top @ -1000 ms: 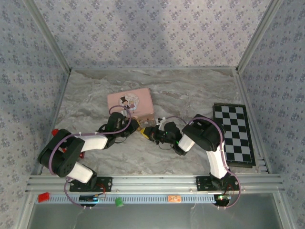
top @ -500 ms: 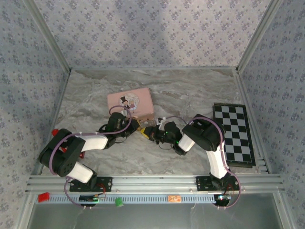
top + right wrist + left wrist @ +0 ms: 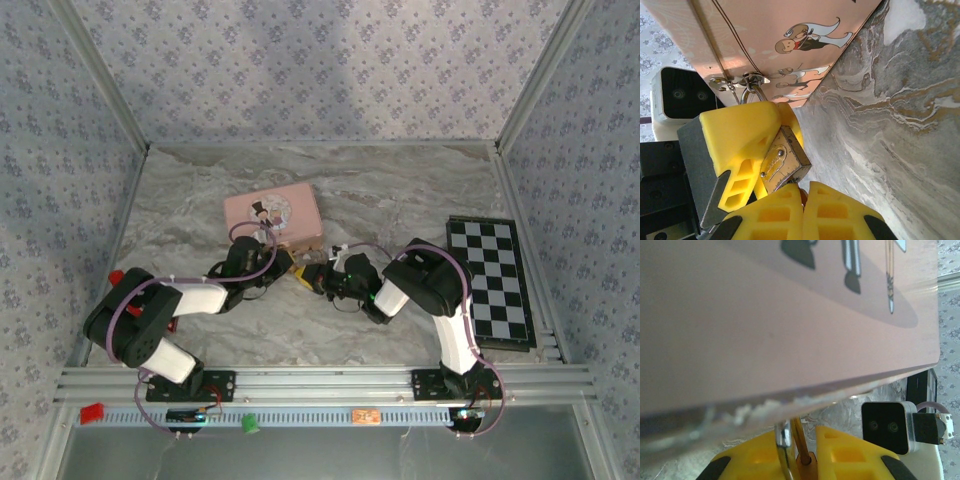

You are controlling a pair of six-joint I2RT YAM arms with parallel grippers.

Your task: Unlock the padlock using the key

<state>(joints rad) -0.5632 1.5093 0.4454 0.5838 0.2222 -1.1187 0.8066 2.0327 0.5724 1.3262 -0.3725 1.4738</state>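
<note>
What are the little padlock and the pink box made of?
The padlock looks like metal. Its body is brass-gold with a dull, brushed shine, and its shackle is thin, bright silver. The pink box is probably painted tin, though smooth plastic is possible. Its sides are flat and glossy with printed cartoon figures, and it has a small silvery hasp.

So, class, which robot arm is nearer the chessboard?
Right. The right arm bends just beside the chessboard; the left arm lies at the opposite side of the table.
</note>
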